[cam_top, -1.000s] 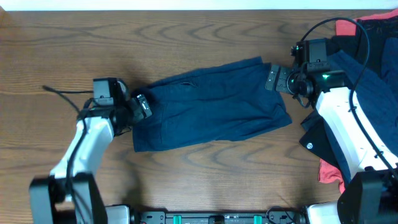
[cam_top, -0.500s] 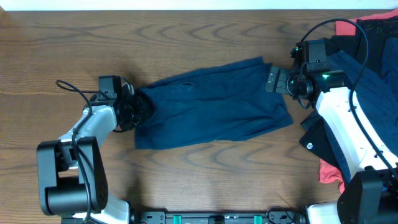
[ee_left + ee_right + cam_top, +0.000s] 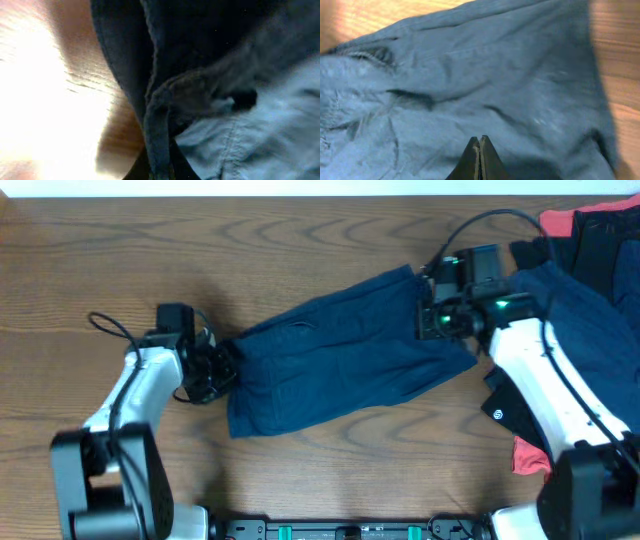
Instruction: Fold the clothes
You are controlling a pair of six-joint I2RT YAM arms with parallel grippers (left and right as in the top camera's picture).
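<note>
Clothes-folding rig, both arms on one piece. Navy garment (image 3: pixel 340 365) lay spread out on the wooden table (image 3: pixel 300 240), running at a slant from lower left up to upper right, wrinkled but mostly flat.

Left gripper (image 3: pixel 222 365) sat right at the garment's left end. Its wrist cam was blurry and mostly full of dark cloth, but a bunched fold of hem ran straight down to where the fingers are, so it looked clamped on the garment there.

Right gripper (image 3: pixel 432 318) was over the upper right end of the garment. From its own cam the fingers (image 3: pixel 476 155) were pressed tight together, just a thin seam between them, tip down at the cloth. Couldn't make out whether any fabric was actually pinched in there.

Off to the right, past the right arm, the pile (image 3: pixel 590 280) of other clothes was heaped at the table edge: more navy, some black stuff, and coral-red bits poking out at the top corner and down low. A black piece with a small white logo lay just beside the garment's right end.
</note>
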